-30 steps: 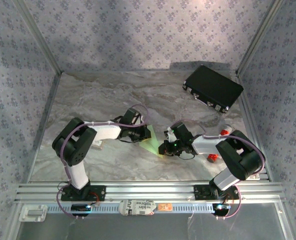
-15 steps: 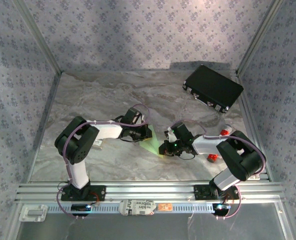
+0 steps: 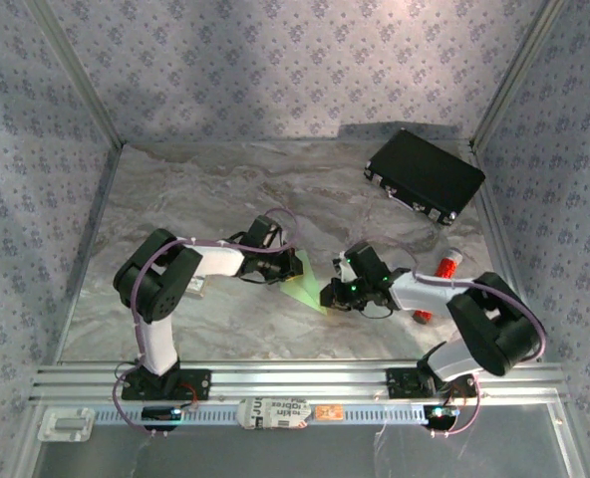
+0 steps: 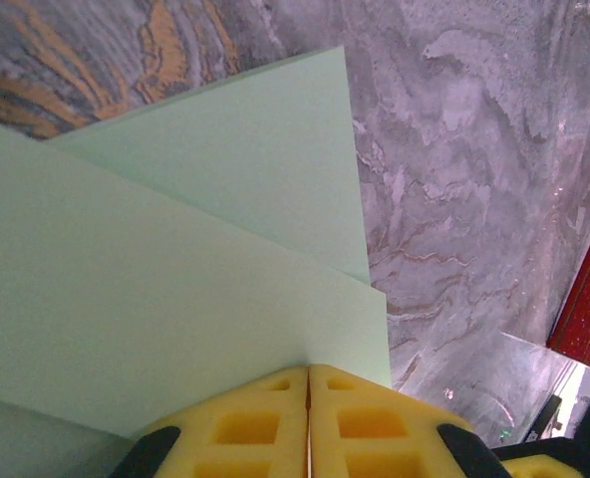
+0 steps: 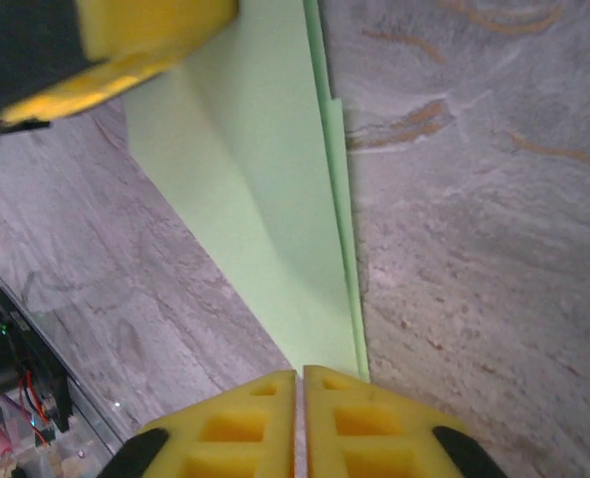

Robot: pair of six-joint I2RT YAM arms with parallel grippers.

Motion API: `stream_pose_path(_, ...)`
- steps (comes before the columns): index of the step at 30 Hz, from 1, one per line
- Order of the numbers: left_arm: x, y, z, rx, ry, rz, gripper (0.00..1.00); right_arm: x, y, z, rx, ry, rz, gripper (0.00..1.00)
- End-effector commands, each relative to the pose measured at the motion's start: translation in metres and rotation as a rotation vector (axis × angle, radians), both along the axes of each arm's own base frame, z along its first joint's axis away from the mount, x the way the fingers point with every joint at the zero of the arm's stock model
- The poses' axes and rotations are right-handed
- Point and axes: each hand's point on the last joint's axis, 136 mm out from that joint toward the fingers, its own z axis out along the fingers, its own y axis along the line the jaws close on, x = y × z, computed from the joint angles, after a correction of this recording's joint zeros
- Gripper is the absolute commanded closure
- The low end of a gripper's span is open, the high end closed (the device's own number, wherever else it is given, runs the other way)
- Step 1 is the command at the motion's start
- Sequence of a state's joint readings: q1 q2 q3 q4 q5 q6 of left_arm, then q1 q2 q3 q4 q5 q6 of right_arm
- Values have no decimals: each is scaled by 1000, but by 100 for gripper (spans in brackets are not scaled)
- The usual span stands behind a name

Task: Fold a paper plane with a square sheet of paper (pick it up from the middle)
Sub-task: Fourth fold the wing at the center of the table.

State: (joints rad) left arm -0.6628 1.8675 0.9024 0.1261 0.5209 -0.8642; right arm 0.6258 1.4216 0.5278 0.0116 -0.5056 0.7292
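Note:
The square sheet of paper (image 3: 303, 284) is pale green and folded into layered, pointed flaps, lying on the marble table between my two grippers. My left gripper (image 3: 287, 269) is at its far left end. In the left wrist view its yellow pads (image 4: 308, 370) are pressed together, shut on the paper's (image 4: 175, 279) edge. My right gripper (image 3: 330, 296) is at the paper's near pointed tip. In the right wrist view its pads (image 5: 300, 376) stand a hairline apart at the tip of the paper (image 5: 255, 179). A left finger (image 5: 146, 30) shows at the top left of that view.
A black case (image 3: 425, 176) lies at the back right. A red cylinder (image 3: 444, 267) lies by the right arm's elbow, also seen as a red edge (image 4: 584, 299) in the left wrist view. Patterned walls enclose the table.
The right arm's elbow has swung out to the right, uncovering the red cylinder. Its pads have parted by a hair. The left gripper and the paper have barely shifted.

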Motion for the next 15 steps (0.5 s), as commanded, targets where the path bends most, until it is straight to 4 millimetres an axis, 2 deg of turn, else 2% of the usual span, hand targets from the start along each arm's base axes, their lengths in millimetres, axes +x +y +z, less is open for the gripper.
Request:
stream_pose_path(1,-9,12,-17,44,42,11,92,-1,-14,4,-32,2,-66,84)
stream_pose_path(4,-10,12,-17,37,54,20,92,-6,-20,5,-22,17,-119,73)
stream_pose_path(6,-11,12,-17,27,61,28,92,-11,-23,3,-20,43,-134,70)
stream_pose_path(10,-11,10,-16,2,78,42,92,-23,-22,1,-18,103,-127,67)
stream_pose_path(15,-10,10,-14,-6,80,49,92,-29,-18,-7,-38,152,-112,67)
